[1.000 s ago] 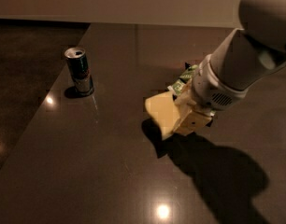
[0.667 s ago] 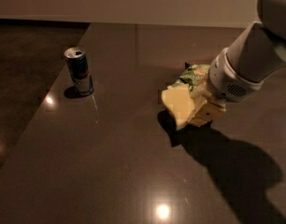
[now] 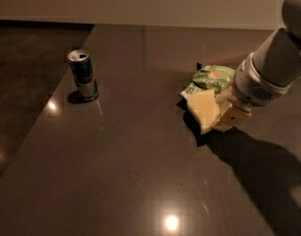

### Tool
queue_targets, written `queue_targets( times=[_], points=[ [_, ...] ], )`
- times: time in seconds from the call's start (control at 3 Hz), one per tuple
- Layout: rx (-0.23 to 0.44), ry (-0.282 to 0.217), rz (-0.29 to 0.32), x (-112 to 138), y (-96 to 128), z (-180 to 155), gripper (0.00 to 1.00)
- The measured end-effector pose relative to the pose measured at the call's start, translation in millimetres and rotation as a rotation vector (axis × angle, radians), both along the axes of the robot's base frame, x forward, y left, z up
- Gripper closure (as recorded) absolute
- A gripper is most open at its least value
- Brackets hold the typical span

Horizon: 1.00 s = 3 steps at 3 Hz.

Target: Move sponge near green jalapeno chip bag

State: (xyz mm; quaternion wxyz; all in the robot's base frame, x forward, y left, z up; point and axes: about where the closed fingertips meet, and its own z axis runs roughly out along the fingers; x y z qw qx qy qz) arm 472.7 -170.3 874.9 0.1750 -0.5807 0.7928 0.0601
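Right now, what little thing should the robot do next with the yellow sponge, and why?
Probably finish letting go of the sponge and move the hand away. The gripper is releasing it, tilted, just in front of the green jalapeno chip bag, so it already looks near enough.

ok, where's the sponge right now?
Camera view, right of centre: the sponge is being let go by the gripper, tilted, just in front of the green jalapeno chip bag.

Sponge (image 3: 202, 109) being released at the near edge of the green jalapeno chip bag (image 3: 212, 78)
The end effector (image 3: 228, 113), just right of the bag's near end, is releasing the tilted sponge; a drink can (image 3: 83, 75) stands upright well left of the bag on the dark tabletop (image 3: 140, 171).
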Motion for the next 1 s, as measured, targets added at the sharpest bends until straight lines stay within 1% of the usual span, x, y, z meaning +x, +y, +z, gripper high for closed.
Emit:
queue_targets(
  times=[0.33, 0.67, 1.0],
  points=[
    [-0.004, 0.018, -0.018, -3.1, -9.4, -9.6, 0.15],
    [-0.004, 0.017, -0.016, -3.2, -8.1, -9.5, 0.0],
    [-0.005, 0.017, -0.016, -3.2, -8.1, -9.4, 0.0]
  ],
)
